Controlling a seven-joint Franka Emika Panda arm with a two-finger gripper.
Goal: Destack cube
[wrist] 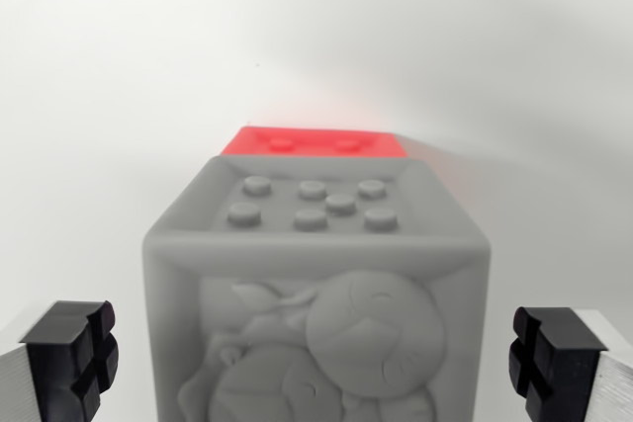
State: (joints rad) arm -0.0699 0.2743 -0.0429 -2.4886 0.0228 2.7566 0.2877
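A grey cube [316,294] fills the centre and the 6 o'clock part of the wrist view, with a red cube [312,140] seen just past its far top edge at 12 o'clock. Whether the grey cube rests on the red one or merely stands in front of it cannot be told from this angle. The gripper [316,363] is spread wide and holds nothing: one black pad is seen at 8 o'clock and the other at 4 o'clock, each clear of the cube's sides.

For a clean lift, the grey cube is best kept centred between the pads, which should be closed squarely on its two opposite side faces, so that the red cube is not nudged.

The grey cube's studded face is turned upward and its relief-carved face toward the camera. No long axis is apparent; its edges run roughly square to the view.
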